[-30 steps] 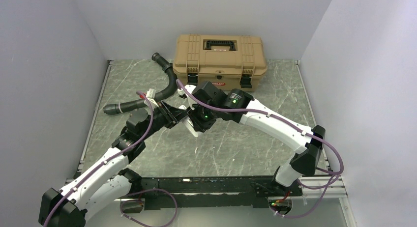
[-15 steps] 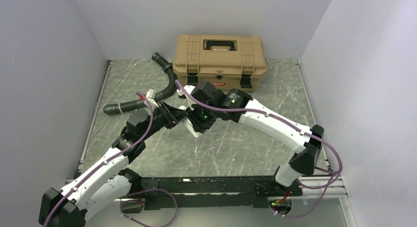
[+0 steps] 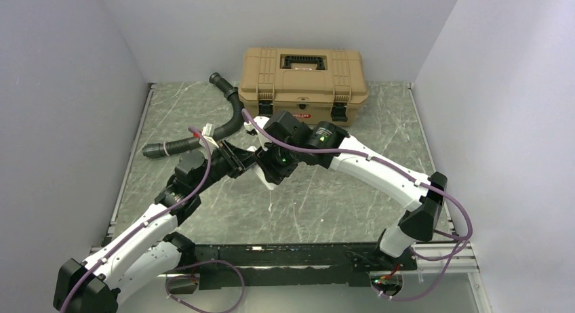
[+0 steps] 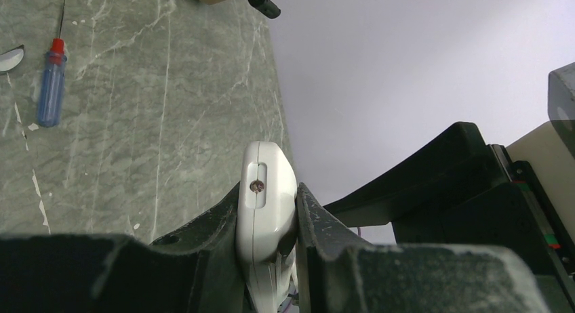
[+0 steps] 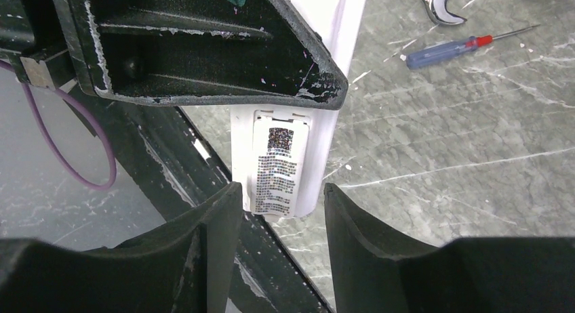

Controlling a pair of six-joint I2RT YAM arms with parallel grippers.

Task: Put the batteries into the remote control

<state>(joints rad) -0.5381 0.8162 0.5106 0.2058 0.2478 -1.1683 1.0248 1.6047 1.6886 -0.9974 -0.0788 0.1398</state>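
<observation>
White remote control (image 4: pixel 265 184) clamped edge-on in my left gripper (image 4: pixel 268 218), held up above table (image 4: pixel 135 96). My right gripper (image 5: pixel 281 198) spread wide, straddling its labelled end; touching or not, can't tell tbh.

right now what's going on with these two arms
The left claw is shut on the white remote control, holding it up off the table. The right claw is open, its fingers either side of the remote's labelled end, not gripping it. No batteries are in view. A blue screwdriver and a wrench lie on the table.
</observation>
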